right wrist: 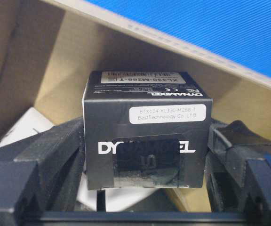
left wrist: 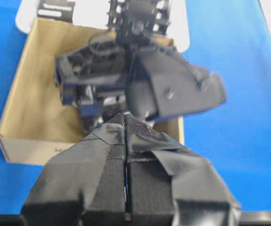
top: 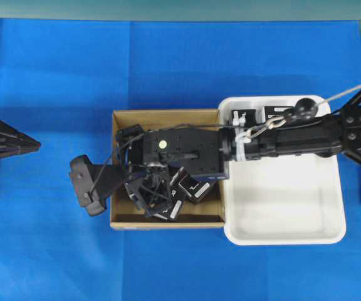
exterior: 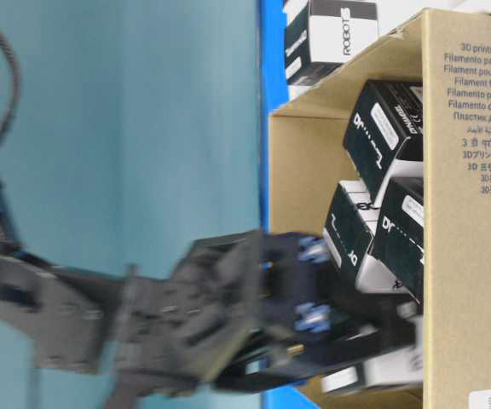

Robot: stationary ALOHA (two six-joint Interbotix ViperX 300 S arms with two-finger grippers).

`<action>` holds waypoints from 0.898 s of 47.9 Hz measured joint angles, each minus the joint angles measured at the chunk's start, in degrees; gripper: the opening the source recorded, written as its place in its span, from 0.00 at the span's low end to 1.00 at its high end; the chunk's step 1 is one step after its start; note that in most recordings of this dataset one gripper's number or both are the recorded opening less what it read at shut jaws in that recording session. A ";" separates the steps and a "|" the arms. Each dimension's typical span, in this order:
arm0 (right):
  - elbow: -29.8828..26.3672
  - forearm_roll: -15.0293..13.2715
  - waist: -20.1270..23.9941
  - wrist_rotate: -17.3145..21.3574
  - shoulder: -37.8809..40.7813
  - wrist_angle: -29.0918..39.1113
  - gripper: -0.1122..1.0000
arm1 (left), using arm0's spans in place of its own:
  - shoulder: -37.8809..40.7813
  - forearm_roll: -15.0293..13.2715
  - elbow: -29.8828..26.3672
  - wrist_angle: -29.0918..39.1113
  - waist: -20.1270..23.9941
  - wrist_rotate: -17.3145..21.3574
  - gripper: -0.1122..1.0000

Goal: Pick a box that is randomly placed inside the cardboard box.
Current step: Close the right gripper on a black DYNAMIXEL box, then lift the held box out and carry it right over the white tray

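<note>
Bracketing box (right wrist: 147, 129): right tool (right wrist: 147, 155) spread | left tool (left wrist: 126, 165) pressed together | blue cloth (top: 168, 69)

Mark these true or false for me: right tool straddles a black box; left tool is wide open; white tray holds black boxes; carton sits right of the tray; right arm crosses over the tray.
1. The right tool has a black box between its fingers. True.
2. The left tool is wide open. False: its fingers meet.
3. The white tray holds black boxes. True, along its far edge.
4. The cardboard box sits right of the tray. False: left, overhead.
5. The right arm reaches over the tray. True.
</note>
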 measured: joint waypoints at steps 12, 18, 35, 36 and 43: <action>-4.13 0.00 -1.58 4.31 -3.43 4.83 0.78 | 0.09 0.00 0.09 0.00 0.00 -0.09 0.04; -6.86 0.00 -3.52 5.80 -6.59 9.58 0.78 | 0.09 0.00 0.09 0.00 0.00 -0.09 0.04; -8.61 0.00 -7.03 6.86 -18.90 22.50 0.78 | 0.18 0.00 0.26 0.00 0.00 -0.09 0.04; -8.44 0.00 -7.21 6.94 -19.69 23.12 0.78 | 0.18 0.00 0.26 0.00 0.00 -0.18 0.04; -5.98 0.00 -7.91 7.56 -23.73 24.70 0.78 | 0.26 0.00 0.26 0.09 0.00 -0.18 0.04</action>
